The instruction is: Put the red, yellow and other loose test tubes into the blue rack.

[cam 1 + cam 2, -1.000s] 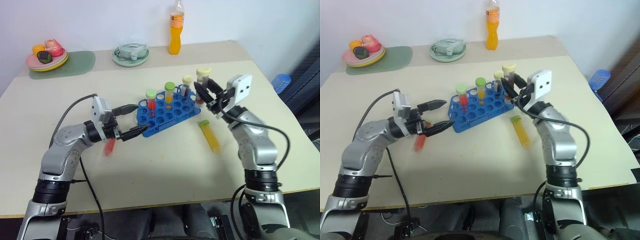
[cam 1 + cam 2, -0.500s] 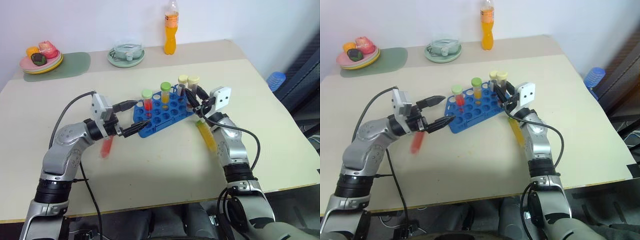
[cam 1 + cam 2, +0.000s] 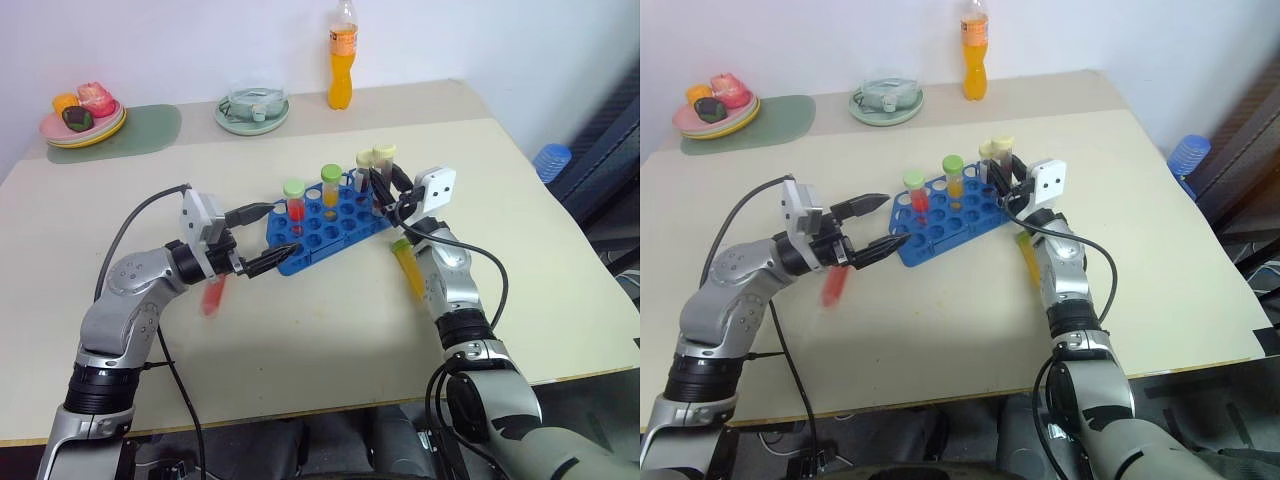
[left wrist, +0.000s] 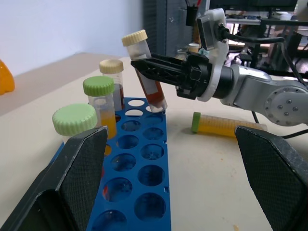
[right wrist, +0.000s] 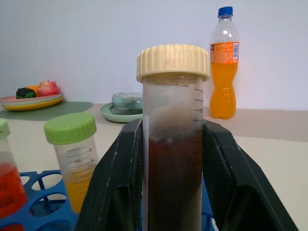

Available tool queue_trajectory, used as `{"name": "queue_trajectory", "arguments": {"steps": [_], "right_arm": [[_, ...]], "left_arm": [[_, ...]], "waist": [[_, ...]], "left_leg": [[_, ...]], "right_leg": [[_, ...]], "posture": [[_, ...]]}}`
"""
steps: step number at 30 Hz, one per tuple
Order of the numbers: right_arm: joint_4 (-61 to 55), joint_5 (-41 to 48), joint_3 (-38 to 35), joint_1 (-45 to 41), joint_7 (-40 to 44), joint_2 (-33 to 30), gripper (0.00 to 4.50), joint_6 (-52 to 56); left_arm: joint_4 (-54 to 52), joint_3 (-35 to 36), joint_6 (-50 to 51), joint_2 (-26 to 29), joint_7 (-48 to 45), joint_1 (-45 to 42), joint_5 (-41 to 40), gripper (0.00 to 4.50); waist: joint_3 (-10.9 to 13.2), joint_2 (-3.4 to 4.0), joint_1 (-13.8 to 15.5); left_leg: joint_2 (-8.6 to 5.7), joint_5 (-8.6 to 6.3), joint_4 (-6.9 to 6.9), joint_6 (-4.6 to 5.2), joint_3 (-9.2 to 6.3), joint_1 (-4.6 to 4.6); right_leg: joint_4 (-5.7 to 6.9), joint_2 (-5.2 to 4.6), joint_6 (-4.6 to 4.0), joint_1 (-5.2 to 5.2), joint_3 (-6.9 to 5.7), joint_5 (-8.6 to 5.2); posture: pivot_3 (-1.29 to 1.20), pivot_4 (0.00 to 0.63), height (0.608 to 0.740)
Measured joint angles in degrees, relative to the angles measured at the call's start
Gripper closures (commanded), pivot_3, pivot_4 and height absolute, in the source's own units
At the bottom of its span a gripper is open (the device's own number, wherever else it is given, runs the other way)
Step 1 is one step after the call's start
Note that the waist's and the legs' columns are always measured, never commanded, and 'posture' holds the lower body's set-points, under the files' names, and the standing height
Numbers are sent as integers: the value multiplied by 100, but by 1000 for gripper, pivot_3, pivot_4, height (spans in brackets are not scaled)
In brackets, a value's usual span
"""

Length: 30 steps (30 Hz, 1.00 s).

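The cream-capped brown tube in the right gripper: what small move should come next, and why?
Probably lower it straight into the hole. The right gripper holds the clear plastic tube of brown liquid with a cream cap tilted, its tip at a corner hole of the bright blue plastic rack.

Blue rack (image 3: 325,225), bright blue w/ round holes, on cream table (image 3: 300,330). In rack: red liquid tube, pale green cap (image 3: 294,205); next to it orange-yellow liquid tube, green cap (image 3: 331,187); at rack's far end brown liquid tube, cream cap (image 3: 364,172). Beside that, another brown tube w/ cream cap (image 5: 172,139) between black fingers (image 5: 115,183). Just right of rack: yellow tube, green cap (image 3: 407,266), lying flat. Left of rack: red tube (image 3: 212,295). Well behind rack: orange soda bottle (image 3: 342,58), blue cap; pale green dish (image 3: 250,108); yellow & pink plates (image 3: 82,125) on grey-green mat (image 3: 150,128).
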Motion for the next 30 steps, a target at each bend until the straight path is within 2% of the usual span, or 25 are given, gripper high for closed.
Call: {"name": "queue_trajectory", "arguments": {"steps": [15,30], "right_arm": [[744,-4,-39,-268,-85,39,2841,-590],[1074,131,-307,-264,14,393,2841,-1175]], "left_arm": [[-1,-2,1,-6,44,-7,0,181],[-3,-4,0,-96,149,-9,0,181]], "waist": [[0,0,-1],[-2,0,-28]], "left_leg": [[0,0,1,0,-1,1],[1,0,0,0,-2,6]], "right_leg": [[0,0,0,2,0,0],[1,2,0,4,0,0]], "posture": [[0,150,740],[0,150,740]]}}
